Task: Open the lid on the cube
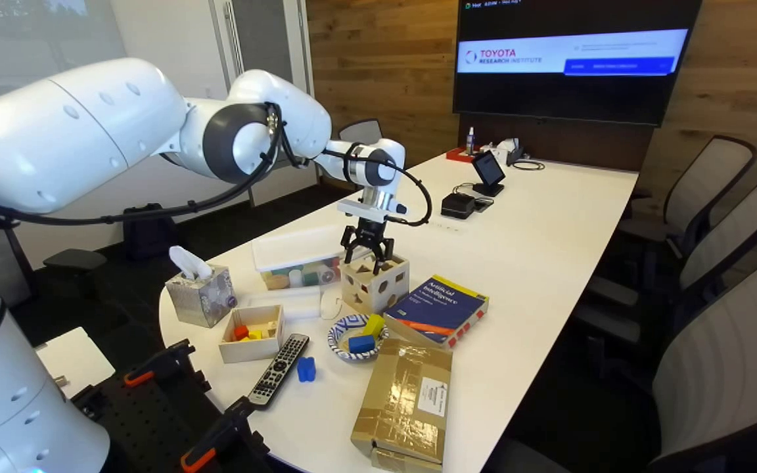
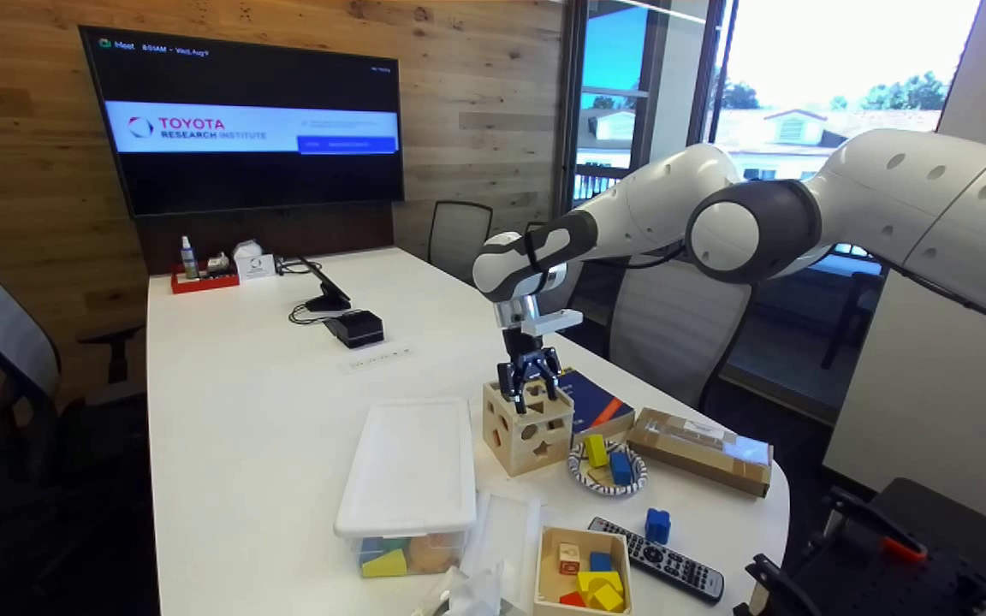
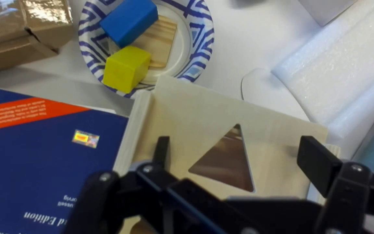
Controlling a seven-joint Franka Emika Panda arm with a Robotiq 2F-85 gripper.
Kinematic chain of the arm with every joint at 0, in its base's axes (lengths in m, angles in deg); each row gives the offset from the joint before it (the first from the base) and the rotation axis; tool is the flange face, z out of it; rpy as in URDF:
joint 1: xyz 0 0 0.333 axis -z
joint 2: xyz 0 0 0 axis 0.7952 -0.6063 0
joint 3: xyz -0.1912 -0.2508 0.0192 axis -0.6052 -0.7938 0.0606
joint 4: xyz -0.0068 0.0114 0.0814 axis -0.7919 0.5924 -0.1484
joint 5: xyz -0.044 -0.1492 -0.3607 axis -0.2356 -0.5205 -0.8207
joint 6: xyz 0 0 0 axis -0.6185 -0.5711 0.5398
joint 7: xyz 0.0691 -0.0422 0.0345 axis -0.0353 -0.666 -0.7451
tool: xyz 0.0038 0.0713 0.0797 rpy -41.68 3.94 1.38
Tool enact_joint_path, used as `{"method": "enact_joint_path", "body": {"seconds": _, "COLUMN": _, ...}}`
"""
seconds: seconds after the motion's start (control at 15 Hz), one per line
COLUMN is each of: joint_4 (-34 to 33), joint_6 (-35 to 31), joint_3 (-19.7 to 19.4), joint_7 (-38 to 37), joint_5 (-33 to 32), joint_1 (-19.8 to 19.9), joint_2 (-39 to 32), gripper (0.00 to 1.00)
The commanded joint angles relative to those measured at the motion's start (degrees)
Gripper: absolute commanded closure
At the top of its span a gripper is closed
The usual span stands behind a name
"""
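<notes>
The cube (image 1: 373, 299) is a light-wood box with cut-out holes, upright on the white table; it also shows in an exterior view (image 2: 536, 464). The lid (image 3: 203, 117) lies on top of the cube, between its raised side edges, with a triangular hole in sight. In an exterior view the lid (image 2: 555, 412) looks flat and seated. My gripper (image 3: 239, 152) is open above the lid, one finger on each side of the triangle hole, with nothing between them. In both exterior views the fingertips (image 1: 363, 263) (image 2: 536, 402) are close to the lid; I cannot tell whether they touch it.
A thick blue book (image 1: 437, 305) lies beside the cube. A patterned bowl (image 3: 203, 35) with a blue and a yellow block stands close by. A clear bin with white lid (image 2: 412, 466), a golden box (image 1: 405, 401), a tissue box (image 1: 201, 295) and a wooden tray (image 1: 250, 351) surround it.
</notes>
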Motion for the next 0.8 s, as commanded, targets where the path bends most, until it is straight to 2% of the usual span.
{"method": "enact_joint_path", "body": {"seconds": 0.0, "joint_4": -1.78, "joint_6": 4.42, "joint_3": 0.2, "joint_7": -0.36, "joint_5": 0.34, "joint_1": -0.02, "joint_2": -0.89, "gripper": 0.0}}
{"method": "enact_joint_path", "body": {"seconds": 0.13, "joint_4": -1.49, "joint_6": 3.86, "joint_3": 0.24, "joint_7": -1.53, "joint_5": 0.98, "joint_1": 0.19, "joint_2": -0.35, "gripper": 0.0}}
{"method": "enact_joint_path", "body": {"seconds": 0.47, "joint_4": -2.3, "joint_6": -4.19, "joint_3": 0.06, "joint_7": -8.43, "joint_5": 4.07, "joint_1": 0.77, "joint_2": 0.23, "gripper": 0.0}}
{"method": "enact_joint_path", "body": {"seconds": 0.73, "joint_4": -3.19, "joint_6": -10.5, "joint_3": -1.64, "joint_7": -14.09, "joint_5": 2.88, "joint_1": -0.03, "joint_2": -0.9, "gripper": 0.0}}
